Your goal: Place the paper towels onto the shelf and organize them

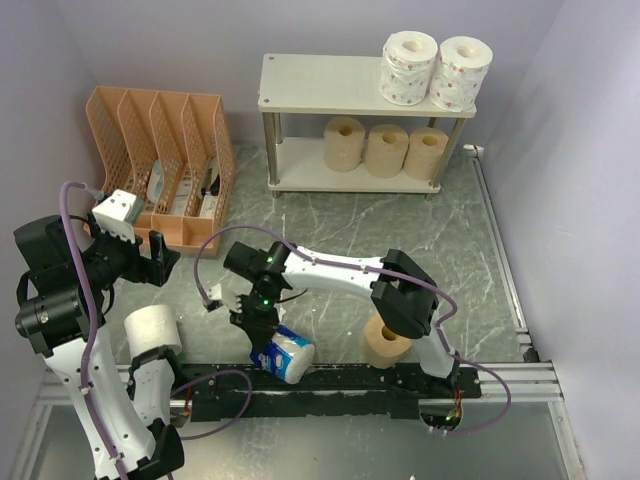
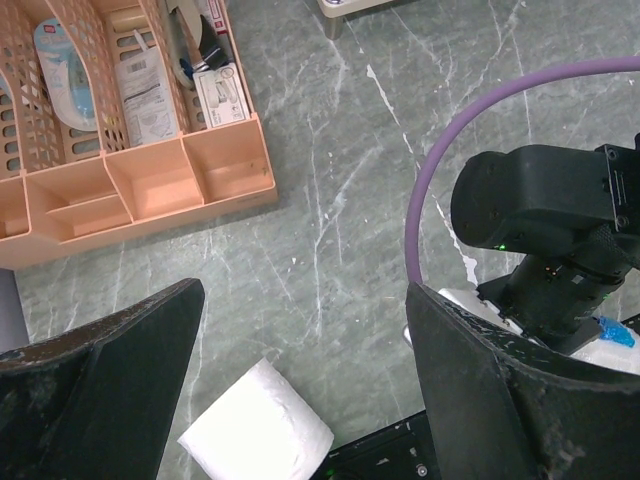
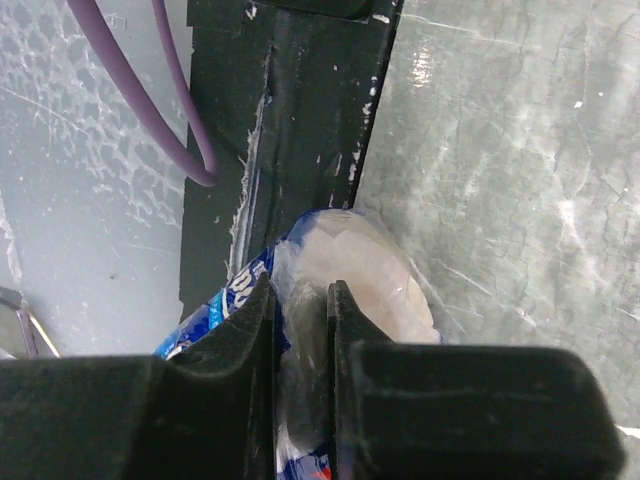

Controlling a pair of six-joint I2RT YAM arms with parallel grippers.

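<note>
Right gripper (image 3: 300,300) pinching blue-wrapped roll (image 1: 288,356) at black rail (image 1: 345,392) edge; left gripper (image 2: 305,298) wide above marbled tabletop (image 2: 330,200).

Glossy plastic on wrapped roll (image 3: 365,275); smooth marbled tabletop (image 1: 400,225); matt plastic organizer (image 2: 150,180)

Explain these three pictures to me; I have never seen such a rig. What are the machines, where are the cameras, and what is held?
Two robot arms are bolted to a green table's near edge. The wide picture looks down from above and behind them; the other two come from wrist cameras, so the dark shapes there are each arm's own fingers. The right gripper is shut on a blue-white wrapped paper towel roll by the black rail. The left gripper is open and empty, near a plain white roll. A tan roll lies by the right arm. The shelf holds two printed white rolls above, three tan rolls below; an orange file organizer stands beside it.
</note>
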